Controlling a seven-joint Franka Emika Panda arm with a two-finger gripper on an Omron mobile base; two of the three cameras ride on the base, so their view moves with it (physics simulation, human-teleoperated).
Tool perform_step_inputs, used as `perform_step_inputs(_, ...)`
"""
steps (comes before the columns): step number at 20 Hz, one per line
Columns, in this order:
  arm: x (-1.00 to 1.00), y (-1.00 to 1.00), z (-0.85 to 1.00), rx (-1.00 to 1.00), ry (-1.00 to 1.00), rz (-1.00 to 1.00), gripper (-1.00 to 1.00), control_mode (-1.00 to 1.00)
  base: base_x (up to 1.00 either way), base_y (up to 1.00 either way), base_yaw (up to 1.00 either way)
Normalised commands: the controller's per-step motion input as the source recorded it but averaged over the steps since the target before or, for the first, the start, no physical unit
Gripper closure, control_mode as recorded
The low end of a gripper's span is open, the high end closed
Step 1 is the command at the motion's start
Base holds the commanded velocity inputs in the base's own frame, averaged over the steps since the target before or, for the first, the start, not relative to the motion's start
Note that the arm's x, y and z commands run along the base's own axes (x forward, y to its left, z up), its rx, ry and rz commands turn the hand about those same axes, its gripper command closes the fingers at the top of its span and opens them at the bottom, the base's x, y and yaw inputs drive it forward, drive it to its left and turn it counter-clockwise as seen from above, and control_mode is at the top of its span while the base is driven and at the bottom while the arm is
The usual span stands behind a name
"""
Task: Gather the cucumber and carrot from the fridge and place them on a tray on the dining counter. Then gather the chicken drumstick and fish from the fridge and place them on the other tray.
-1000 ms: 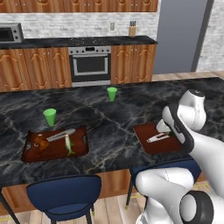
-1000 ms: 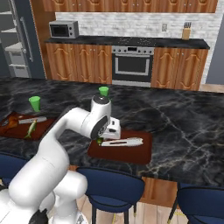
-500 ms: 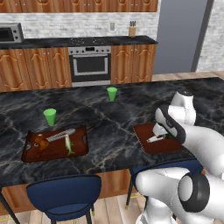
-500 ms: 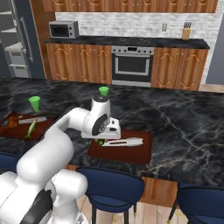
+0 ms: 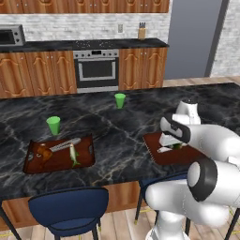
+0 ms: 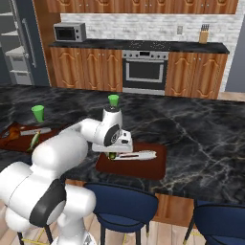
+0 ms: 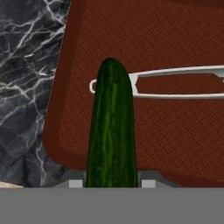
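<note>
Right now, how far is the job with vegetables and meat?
Done: drumstick and fish are on the far tray. In hand: the gripper is shut on the cucumber, over the near tray, not released. Left: set it down, fetch the carrot.

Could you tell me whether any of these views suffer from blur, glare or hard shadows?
Hand view: sharp, the cucumber evenly lit over the tray, no glare. Left base view: soft, flat light, faint shadows under the green cups. Right base view: equally crisp, no blur.
</note>
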Motion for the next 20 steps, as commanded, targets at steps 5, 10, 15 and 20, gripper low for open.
perform_step_inputs(5,0.32,0.00,-0.36,0.00,0.10,0.00,1.00,-1.00,0.00,0.00,0.00)
perform_step_inputs(10,0.22,0.00,-0.33,0.00,0.07,0.00,1.00,-1.00,0.00,0.00,0.00)
perform_step_inputs(15,-0.24,0.01,-0.31,0.00,0.00,0.00,1.00,-1.00,0.00,0.00,0.00)
perform_step_inputs(20,-0.46,0.01,-0.33,0.00,0.00,0.00,1.00,-1.00,0.00,0.00,0.00)
